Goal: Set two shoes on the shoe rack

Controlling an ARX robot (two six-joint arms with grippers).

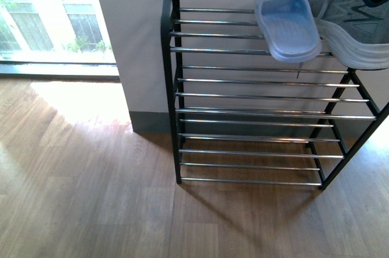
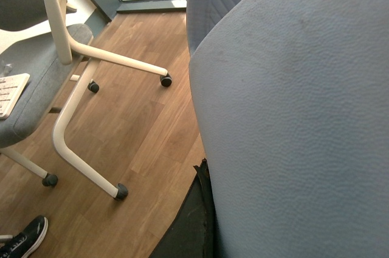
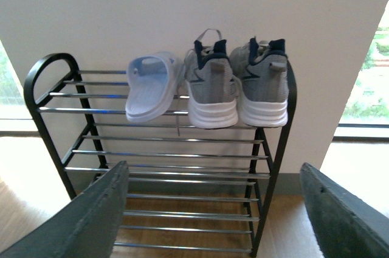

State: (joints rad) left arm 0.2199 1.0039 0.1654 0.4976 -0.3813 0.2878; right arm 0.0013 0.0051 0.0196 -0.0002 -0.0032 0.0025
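Note:
The shoe rack (image 1: 172, 94) has a black frame and chrome rods and stands against a white wall; it also shows in the right wrist view (image 3: 272, 142). Two grey sneakers with white soles sit side by side on its top shelf, heels outward: one (image 3: 209, 87) in the middle, the other (image 3: 262, 84) at the end. In the front view only one sneaker (image 1: 355, 17) shows, at the top right. My right gripper (image 3: 213, 218) is open and empty, back from the rack, its dark fingers (image 3: 79, 221) wide apart. My left gripper is shut; its dark fingers hold a light blue slide sandal.
A light blue slide sandal (image 1: 287, 24) lies on the top shelf beside the sneakers, also in the right wrist view (image 3: 152, 87). The lower shelves hold nothing. In the left wrist view the held blue slide sandal (image 2: 292, 118) fills the right half of the frame, with a white-legged office chair (image 2: 73, 87) on the wood floor.

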